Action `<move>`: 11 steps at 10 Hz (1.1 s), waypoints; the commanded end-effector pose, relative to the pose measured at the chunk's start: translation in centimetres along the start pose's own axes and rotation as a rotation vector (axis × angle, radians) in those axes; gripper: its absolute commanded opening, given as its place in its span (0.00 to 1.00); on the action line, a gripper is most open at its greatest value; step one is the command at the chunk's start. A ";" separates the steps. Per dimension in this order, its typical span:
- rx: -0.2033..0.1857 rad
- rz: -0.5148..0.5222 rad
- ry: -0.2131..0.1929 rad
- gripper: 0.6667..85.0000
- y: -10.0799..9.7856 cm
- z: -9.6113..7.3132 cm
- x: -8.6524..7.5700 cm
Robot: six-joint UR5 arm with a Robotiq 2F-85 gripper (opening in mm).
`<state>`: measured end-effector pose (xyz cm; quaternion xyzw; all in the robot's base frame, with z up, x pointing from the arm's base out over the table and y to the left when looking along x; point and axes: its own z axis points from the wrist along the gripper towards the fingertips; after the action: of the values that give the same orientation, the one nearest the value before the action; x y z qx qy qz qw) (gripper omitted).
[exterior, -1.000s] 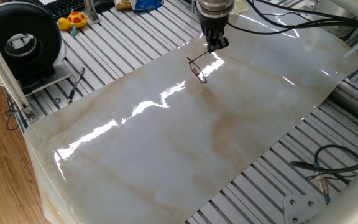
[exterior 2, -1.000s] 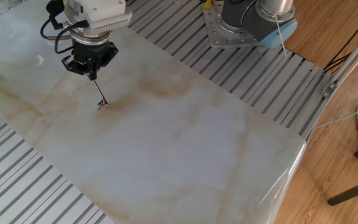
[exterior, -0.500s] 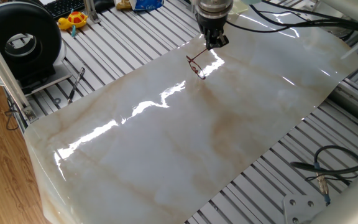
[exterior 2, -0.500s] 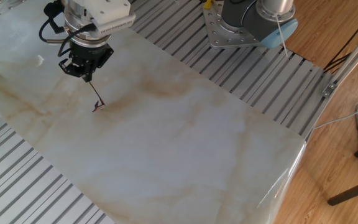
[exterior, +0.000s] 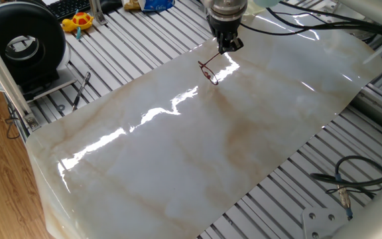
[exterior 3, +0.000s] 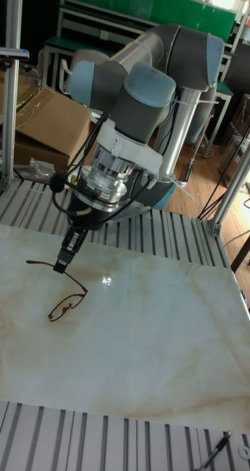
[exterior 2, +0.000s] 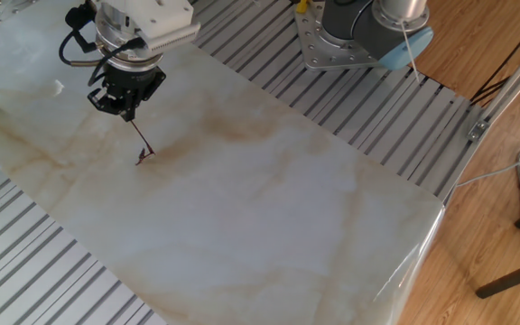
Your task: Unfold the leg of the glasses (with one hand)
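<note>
The glasses (exterior: 209,72) are a thin dark-red wire frame held above the glossy marble sheet (exterior: 197,153), near its far edge. In the other fixed view the glasses (exterior 2: 142,153) show as a small dark streak below the hand. The tall view shows the glasses (exterior 3: 67,305) tilted, lenses low near the sheet and one leg raised. My gripper (exterior 3: 60,267), the black two-fingered hand, points down and is shut on that slim leg. The gripper (exterior: 226,45) sits just above and behind the frame, and the gripper (exterior 2: 125,112) likewise.
A black pen-like tool (exterior: 79,91) lies on the slatted table left of the sheet. A black round device (exterior: 22,41) and a yellow toy (exterior: 78,21) stand at the far left. Cables (exterior: 353,176) lie at the right, and the arm's base (exterior 2: 359,32) stands behind the sheet.
The gripper has shifted a little along the sheet's far edge with the leg in its grip, carrying the frame with it. In the last half second almost nothing moved.
</note>
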<state>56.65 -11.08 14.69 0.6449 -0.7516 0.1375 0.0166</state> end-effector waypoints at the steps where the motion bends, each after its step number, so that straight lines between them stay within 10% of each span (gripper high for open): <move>1: 0.002 0.005 -0.020 0.01 0.1 0.1 -0.5; 11: 0.000 0.014 -0.030 0.01 0.1 0.4 -0.8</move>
<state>56.68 -10.68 14.15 0.6453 -0.7523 0.1324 0.0099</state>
